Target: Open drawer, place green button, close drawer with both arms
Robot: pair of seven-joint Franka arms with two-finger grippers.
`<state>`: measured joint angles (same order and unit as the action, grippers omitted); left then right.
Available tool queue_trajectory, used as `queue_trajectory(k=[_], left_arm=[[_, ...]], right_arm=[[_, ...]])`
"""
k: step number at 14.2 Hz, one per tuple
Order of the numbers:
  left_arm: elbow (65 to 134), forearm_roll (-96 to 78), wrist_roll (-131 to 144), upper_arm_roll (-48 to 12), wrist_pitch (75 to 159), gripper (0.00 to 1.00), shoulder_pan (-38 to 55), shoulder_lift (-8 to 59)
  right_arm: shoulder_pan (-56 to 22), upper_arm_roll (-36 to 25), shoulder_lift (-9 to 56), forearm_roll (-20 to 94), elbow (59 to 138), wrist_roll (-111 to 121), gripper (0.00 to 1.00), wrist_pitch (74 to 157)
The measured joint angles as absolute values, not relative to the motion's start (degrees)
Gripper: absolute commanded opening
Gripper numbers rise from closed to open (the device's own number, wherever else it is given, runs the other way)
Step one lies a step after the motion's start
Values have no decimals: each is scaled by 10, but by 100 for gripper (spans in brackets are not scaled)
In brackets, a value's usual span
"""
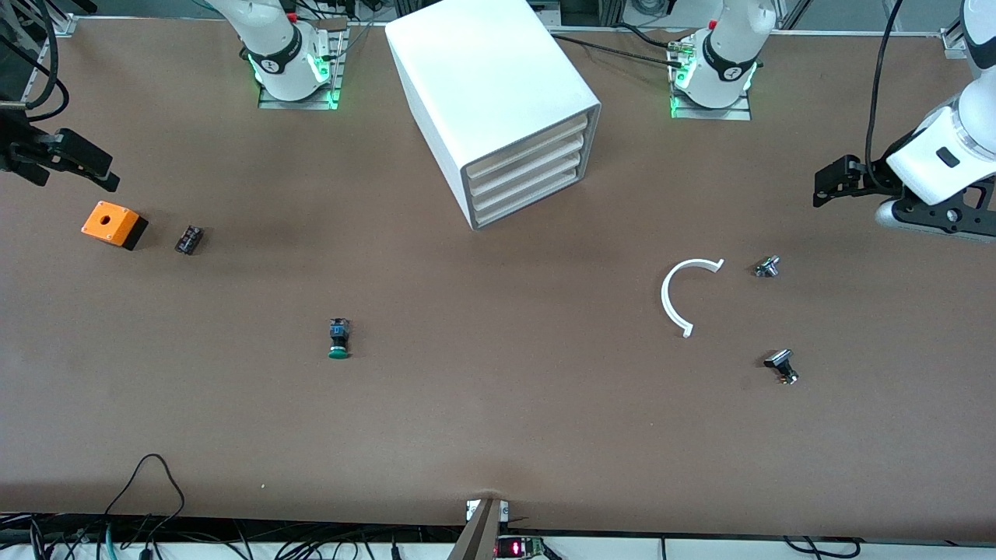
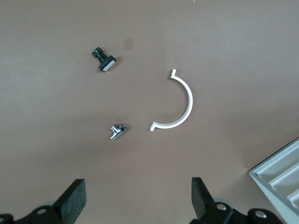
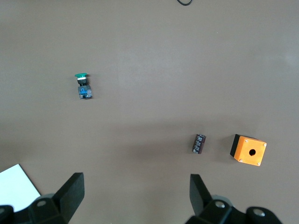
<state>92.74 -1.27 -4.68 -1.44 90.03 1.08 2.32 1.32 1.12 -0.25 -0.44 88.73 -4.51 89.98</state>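
Note:
The white cabinet (image 1: 490, 93) stands at the middle of the table's robot edge, with four off-white tray drawers (image 1: 529, 177) stacked in its front, all shut. The green-capped button (image 1: 338, 339) lies on its side on the table, nearer the front camera than the cabinet and toward the right arm's end. It also shows in the right wrist view (image 3: 83, 86). My right gripper (image 1: 93, 163) (image 3: 135, 193) is open and empty, up over the table's right arm end. My left gripper (image 1: 829, 183) (image 2: 138, 198) is open and empty, up over the table's left arm end.
An orange box (image 1: 113, 224) and a small black part (image 1: 189, 239) lie below the right gripper. A white C-shaped piece (image 1: 685, 295), a silver knob (image 1: 766, 267) and a black-capped button (image 1: 782, 365) lie toward the left arm's end. Cables run along the front edge.

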Motion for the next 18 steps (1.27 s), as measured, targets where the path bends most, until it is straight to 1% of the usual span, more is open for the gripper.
queue_trajectory(k=[7,9,11,14,18], left_arm=[[927,-14,-13,-14,897,99,10,28],[927,-14,0,-14,878,99,10,28],[925,-14,7,-14,856,99,10,28],[924,-14,9,-14,854,99,9,28],[924,-38,9,-14,838,99,9,39]], right_arm=[[13,11,-2,-4,888,-49,100,889],[13,12,1,-4,890,-49,100,882],[11,13,11,-4,900,-49,100,869],[-3,15,32,0,908,-49,100,869],[-30,16,66,5,908,-55,100,883]])
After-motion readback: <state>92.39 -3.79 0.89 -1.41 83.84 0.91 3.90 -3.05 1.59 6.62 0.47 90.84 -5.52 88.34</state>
